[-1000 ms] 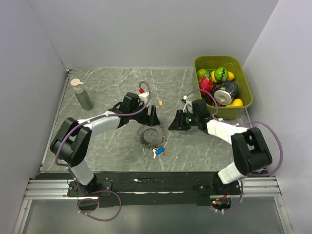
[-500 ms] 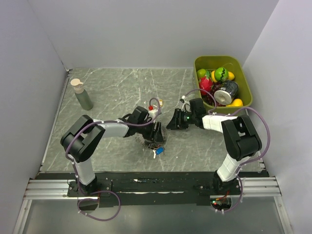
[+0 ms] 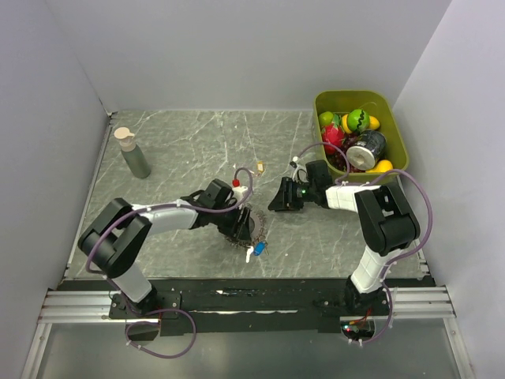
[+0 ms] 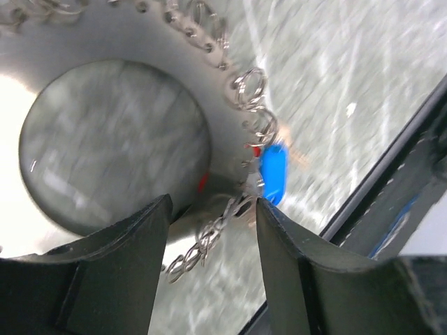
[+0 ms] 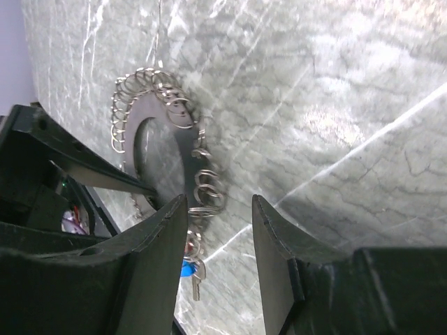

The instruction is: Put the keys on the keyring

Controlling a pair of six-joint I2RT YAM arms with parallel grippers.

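Left wrist view is showing the keyring [image 4: 216, 98] lying flat on the table [image 4: 349, 70], a blue-headed key [image 4: 272, 174] at its rim, where the left gripper [image 4: 213, 209], jaws parted, is straddling the plate and should be closing squarely, while the right gripper [image 5: 218, 209] is hovering nearby, parted and empty.

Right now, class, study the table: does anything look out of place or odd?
One small tan key lies alone, well beyond the keyring, while a blue key sits at its near edge. Nothing looks spilled or damaged.

Robot lab cell: white partitions [image 3: 237, 55], aluminium rail [image 3: 237, 304]
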